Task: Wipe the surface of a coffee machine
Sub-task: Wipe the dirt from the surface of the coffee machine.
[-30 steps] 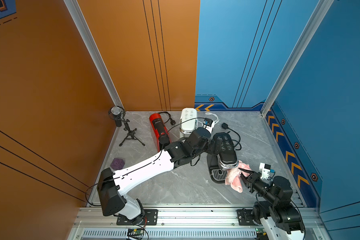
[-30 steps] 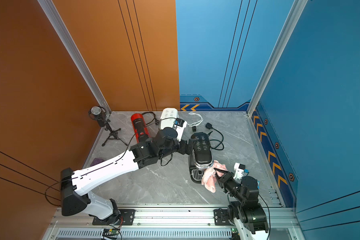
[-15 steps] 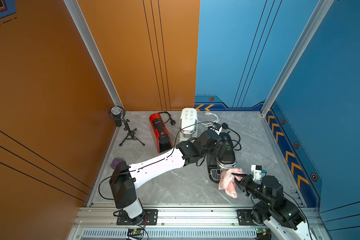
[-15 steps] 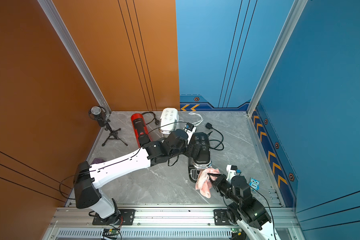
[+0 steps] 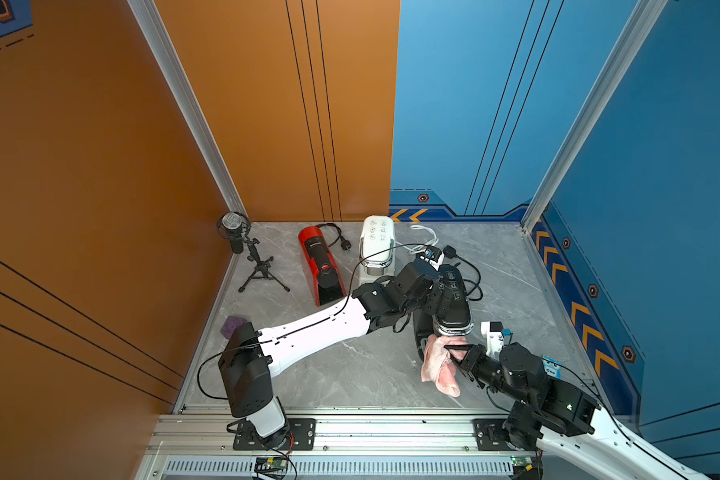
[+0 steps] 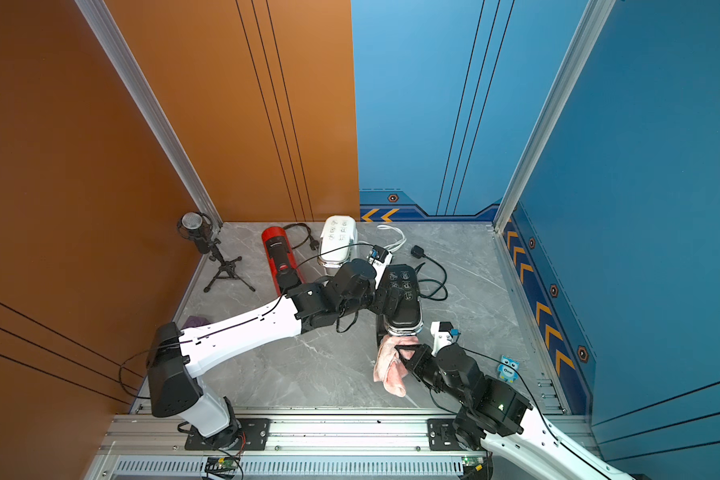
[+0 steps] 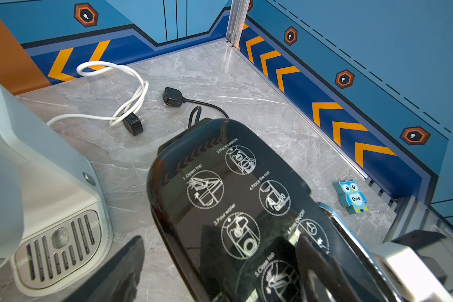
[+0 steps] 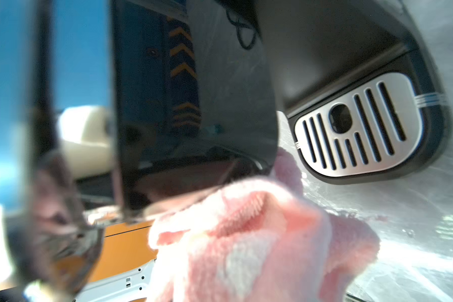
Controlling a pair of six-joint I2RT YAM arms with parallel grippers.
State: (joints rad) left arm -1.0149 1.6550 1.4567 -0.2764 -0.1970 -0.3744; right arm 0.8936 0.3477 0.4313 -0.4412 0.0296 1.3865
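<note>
A black coffee machine (image 5: 454,299) (image 6: 404,299) stands right of the table's middle, its glossy top printed with white pictograms (image 7: 233,196). My left gripper (image 5: 437,291) (image 6: 385,297) (image 7: 220,239) is open and straddles the top. One finger (image 7: 120,269) is beside the body with bare table between them, and the other lies over the lid. My right gripper (image 5: 454,353) (image 6: 402,353) is shut on a pink cloth (image 5: 437,365) (image 6: 387,370) (image 8: 246,235). The cloth sits at the machine's front under the head (image 8: 207,91), by the drip tray (image 8: 358,128). It hides the right fingers in the right wrist view.
A red coffee machine (image 5: 321,270) and a white one (image 5: 377,241) stand behind at the left. A microphone on a tripod (image 5: 235,232) fills the back left corner. A purple thing (image 5: 233,325), a blue owl block (image 6: 508,368), a black cable (image 5: 470,282) and a white cable (image 7: 120,91) lie around.
My right gripper has carried the pink cloth left, from the machine's right side to its front. My left arm has swung at the shoulder while its gripper stays on the machine's top.
</note>
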